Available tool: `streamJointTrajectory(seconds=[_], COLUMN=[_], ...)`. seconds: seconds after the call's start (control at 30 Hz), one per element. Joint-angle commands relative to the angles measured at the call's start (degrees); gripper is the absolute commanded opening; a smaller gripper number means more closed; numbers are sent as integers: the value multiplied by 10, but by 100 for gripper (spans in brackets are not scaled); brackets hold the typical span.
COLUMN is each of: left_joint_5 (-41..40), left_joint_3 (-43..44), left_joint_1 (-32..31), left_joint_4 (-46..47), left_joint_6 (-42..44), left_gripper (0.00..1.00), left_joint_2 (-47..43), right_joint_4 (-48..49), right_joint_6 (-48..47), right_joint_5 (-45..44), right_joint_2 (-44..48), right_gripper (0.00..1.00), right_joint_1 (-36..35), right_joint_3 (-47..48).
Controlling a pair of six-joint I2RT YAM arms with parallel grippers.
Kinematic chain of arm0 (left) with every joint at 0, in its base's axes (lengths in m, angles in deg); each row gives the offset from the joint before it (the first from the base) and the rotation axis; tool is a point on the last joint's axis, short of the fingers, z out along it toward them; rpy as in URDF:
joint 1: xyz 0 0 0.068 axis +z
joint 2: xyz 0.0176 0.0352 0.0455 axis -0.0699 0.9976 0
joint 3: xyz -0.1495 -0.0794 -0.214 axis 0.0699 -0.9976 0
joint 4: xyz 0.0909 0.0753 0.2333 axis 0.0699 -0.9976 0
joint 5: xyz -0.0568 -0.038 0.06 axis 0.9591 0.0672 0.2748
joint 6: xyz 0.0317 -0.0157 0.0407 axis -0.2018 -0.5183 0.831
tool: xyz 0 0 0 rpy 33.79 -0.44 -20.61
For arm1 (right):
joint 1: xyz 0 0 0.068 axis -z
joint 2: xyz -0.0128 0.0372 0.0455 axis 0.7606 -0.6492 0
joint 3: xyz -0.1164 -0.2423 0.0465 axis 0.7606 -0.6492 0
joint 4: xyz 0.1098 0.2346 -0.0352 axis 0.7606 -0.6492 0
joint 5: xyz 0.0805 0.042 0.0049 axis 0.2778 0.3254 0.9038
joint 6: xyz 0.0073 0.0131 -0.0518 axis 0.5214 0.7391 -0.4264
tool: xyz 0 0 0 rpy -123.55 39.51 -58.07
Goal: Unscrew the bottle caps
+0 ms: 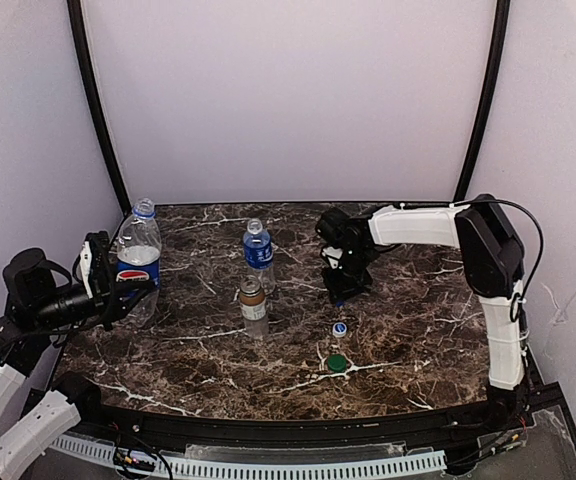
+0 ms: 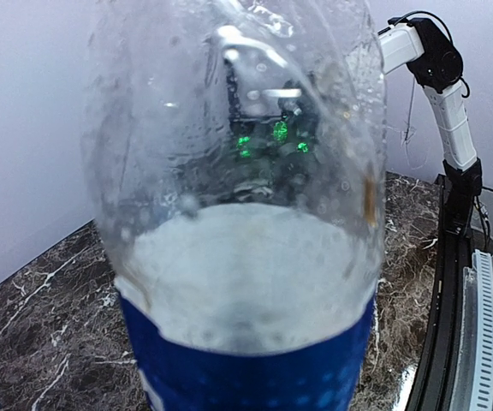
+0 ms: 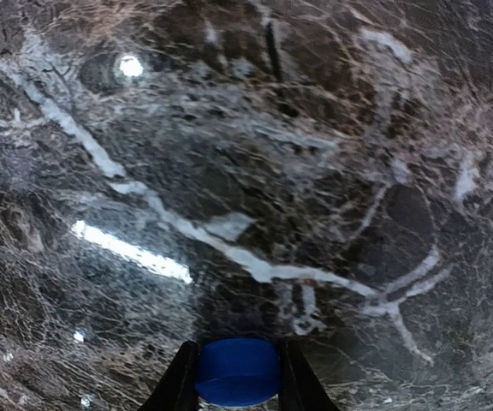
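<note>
progress: green cap point(image 1: 337, 363), blue-white cap point(image 1: 340, 328) lying off, near right | right gripper point(image 3: 238, 381) clenching blue cap point(image 3: 238, 368) | left gripper point(image 1: 118, 285) grasping logo bottle point(image 1: 138, 262), top cap point(image 1: 144, 208) off, already unscrewed

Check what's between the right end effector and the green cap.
A loose blue-and-white cap lies on the table between them; top view shows it.

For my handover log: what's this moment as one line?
left tool: shut on logo bottle, uncapped | right tool: shut on blue cap | white-topped cap, green cap: loose on table
</note>
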Motion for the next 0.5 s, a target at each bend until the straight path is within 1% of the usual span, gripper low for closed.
streamJointTrajectory(seconds=[0.0,0.03,0.07,0.1,0.13,0.17,0.2,0.23,0.27,0.37,0.47], left_joint_5=[11,11,10,11,12,13,15,17,19,34,67], left_joint_3=[-6,-6,-6,-5,-4,-4,-3,-2,-1,3,13], left_joint_1=[4,4,4,4,4,4,4,4,4,4,4], left_joint_4=[18,19,18,17,16,15,13,12,13,12,5], left_joint_6=[-4,-4,-4,-3,-2,2,5,10,11,22,36], left_gripper=[23,23,23,23,23,23,23,23,23,23,24], left_joint_2=[-5,-5,-5,-5,-6,-6,-5,-4,-4,-3,-1], right_joint_4=[-39,-46,-51,-56,-59,-59,-58,-58,-57,-55,-49], right_joint_6=[5,5,4,3,3,3,3,3,0,-12,-36], right_joint_5=[-12,-26,-32,-36,-39,-41,-43,-45,-47,-61,-105], right_joint_2=[-38,-44,-48,-49,-47,-45,-41,-34,-27,6,65], right_gripper=[0,0,7,20,39,50,66,93,98,99,99], right_joint_1=[-19,-20,-21,-22,-23,-24,-24,-25,-26,-32,-47], right_joint_3=[40,44,46,48,49,50,50,51,53,66,91])
